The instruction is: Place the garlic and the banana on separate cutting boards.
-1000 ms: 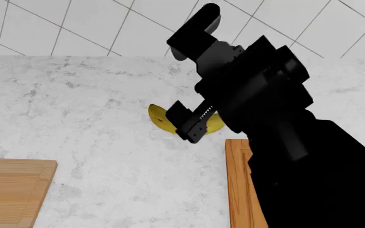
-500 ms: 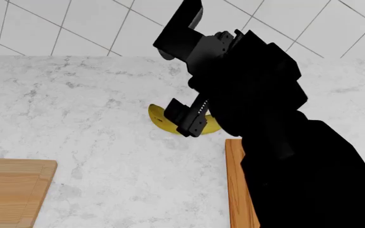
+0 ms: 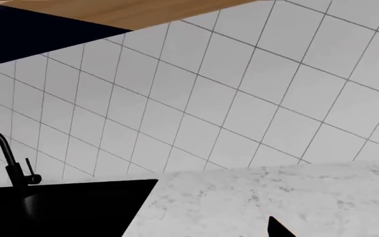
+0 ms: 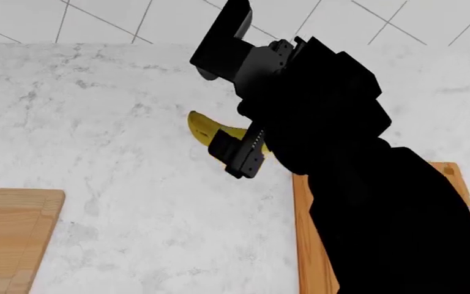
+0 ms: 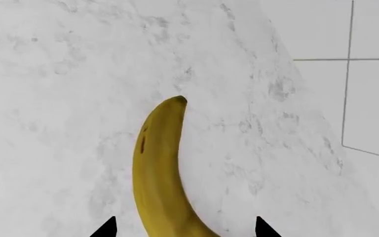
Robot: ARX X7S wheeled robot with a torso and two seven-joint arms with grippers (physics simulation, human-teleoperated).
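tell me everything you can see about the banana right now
The banana is a single curved yellow fruit with a smooth skin, a small dark tip at one end and a thin dark streak along its side. It lies flat on the white marble counter, off both cutting boards. In the head view its left end and much of its middle show; most of the rest is hidden behind the right gripper. That gripper's two fingertips straddle it, open, with gaps on both sides, so nothing but the counter visibly touches it.

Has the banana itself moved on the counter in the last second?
No. The banana sits higher in the head view, but so does the orange-brown cutting board beside it; the camera tilted, and the gap between them looks unchanged.
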